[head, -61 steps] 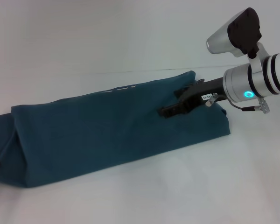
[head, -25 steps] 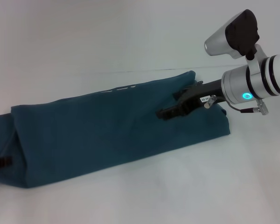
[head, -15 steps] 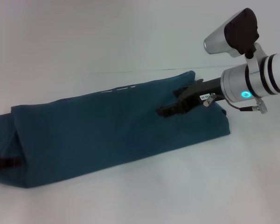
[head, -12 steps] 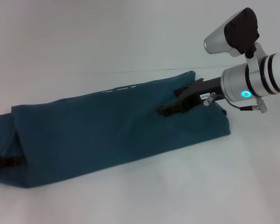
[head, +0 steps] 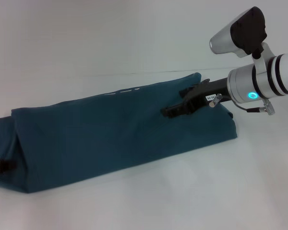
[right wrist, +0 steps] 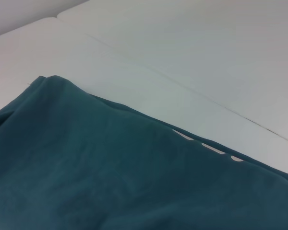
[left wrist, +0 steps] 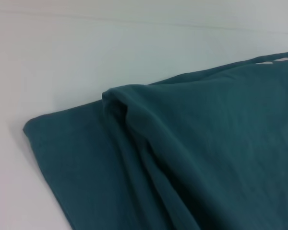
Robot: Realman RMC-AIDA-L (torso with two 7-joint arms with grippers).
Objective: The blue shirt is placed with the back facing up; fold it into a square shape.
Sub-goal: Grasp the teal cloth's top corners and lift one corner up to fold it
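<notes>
The blue shirt (head: pixel 110 134) lies folded into a long band across the white table (head: pixel 134 43), running from the near left to the far right. My right gripper (head: pixel 174 103) hovers just over the band's right end, its black fingers apart and nothing held between them. Only a black tip of my left gripper (head: pixel 1 166) shows at the picture's left edge, against the shirt's left end. The left wrist view shows a folded corner of the shirt (left wrist: pixel 206 153) with layered edges. In the right wrist view the shirt (right wrist: pixel 110 182) fills the lower half.
A thin seam (head: pixel 134 73) crosses the table behind the shirt. Small white marks (right wrist: pixel 206 146) sit along the shirt's far edge. Bare white table surrounds the shirt on the near and far sides.
My left gripper's black tip has come into view at the shirt's left end. The right arm has barely moved. The shirt has not moved.
</notes>
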